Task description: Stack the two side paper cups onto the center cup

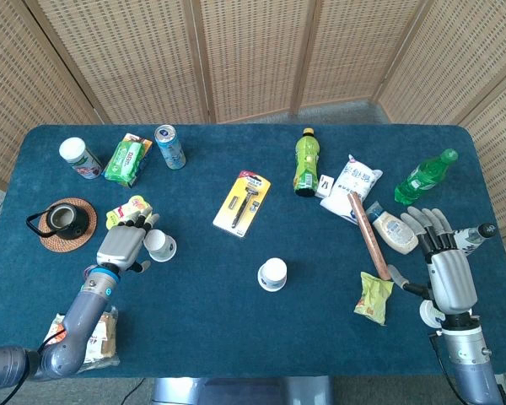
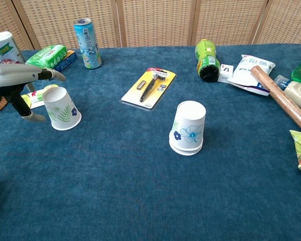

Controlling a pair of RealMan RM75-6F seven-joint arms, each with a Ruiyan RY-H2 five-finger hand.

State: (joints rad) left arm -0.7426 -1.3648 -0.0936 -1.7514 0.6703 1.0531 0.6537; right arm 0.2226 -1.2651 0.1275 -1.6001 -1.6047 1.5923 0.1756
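Our left hand [image 1: 121,247] brackets the leaf-print side cup [image 2: 61,108], fingers spread, not yet gripping. Centre stack [image 2: 188,127] waits mid-counter. Our right hand [image 1: 452,278] idles, fingers splayed, holding nothing.

No writing could be read with any certainty in either view. The blue can [image 2: 88,42] carried printed lettering, too small to make out. The white jar [image 2: 3,46] had a green and red label with characters that stayed illegible. The green packet [image 2: 49,55], the razor card [image 2: 149,87] and the white bag [image 2: 252,68] all showed print, but it was blurred. The paper cups [image 2: 189,127] bore only flower and leaf patterns.
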